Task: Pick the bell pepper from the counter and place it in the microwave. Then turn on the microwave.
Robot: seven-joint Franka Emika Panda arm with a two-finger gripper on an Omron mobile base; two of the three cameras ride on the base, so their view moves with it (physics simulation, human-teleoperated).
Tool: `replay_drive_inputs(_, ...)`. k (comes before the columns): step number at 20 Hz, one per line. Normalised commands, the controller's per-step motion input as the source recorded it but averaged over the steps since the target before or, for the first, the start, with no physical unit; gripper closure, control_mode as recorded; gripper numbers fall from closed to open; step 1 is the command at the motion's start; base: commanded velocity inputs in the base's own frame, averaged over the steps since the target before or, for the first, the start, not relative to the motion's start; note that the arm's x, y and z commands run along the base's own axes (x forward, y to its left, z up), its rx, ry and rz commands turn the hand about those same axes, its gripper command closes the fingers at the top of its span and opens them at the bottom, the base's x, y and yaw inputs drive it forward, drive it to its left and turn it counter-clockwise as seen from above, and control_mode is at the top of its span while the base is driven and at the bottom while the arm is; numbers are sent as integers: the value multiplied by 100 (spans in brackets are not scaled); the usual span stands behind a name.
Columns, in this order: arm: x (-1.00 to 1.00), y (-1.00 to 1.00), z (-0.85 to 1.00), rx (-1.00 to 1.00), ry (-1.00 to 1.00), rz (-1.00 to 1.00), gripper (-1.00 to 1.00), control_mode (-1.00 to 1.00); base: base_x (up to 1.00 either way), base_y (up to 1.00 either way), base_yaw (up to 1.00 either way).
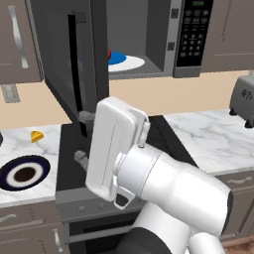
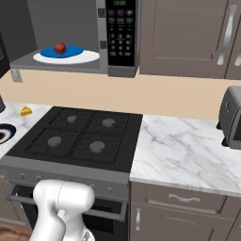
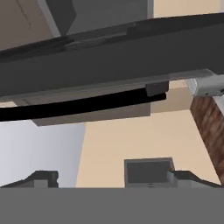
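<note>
**Red pepper in, door still open**

Dark fingers (image 3: 112,179) stand wide apart and empty, just beside the open door (image 1: 74,69) of the microwave (image 2: 70,35). The pepper (image 2: 60,48) sits inside the microwave on its white turntable (image 2: 66,56). Placing looks done; closing the door and pressing the keypad (image 2: 120,33) remain.

I see one bell pepper (image 2: 60,48), one microwave (image 2: 117,37), two plates (image 1: 24,172), one yellow wedge (image 1: 36,136), one toaster (image 2: 231,117) and four burners (image 2: 97,146).

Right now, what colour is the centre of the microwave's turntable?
White, under the blue plate and the red bell pepper; the turntable shows best in the right base view.
</note>
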Motion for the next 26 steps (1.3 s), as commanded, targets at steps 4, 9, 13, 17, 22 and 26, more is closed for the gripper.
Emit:
replay_drive_inputs(4,17,13,0,11,0,-2,-100,-100,0,0,0)
replay_drive_inputs(9,23,2,0,5,0,-3,-100,-100,0,0,0)
replay_drive_inputs(13,17,-1,2,0,0,-10,-100,-100,0,0,0)
replay_drive_inputs(17,13,0,3,0,0,-11,-100,-100,0,0,0)
replay_drive_inputs(22,9,0,7,0,0,-11,-100,-100,0,0,0)
replay_drive_inputs(26,5,0,6,0,0,-11,-100,-100,0,0,0)
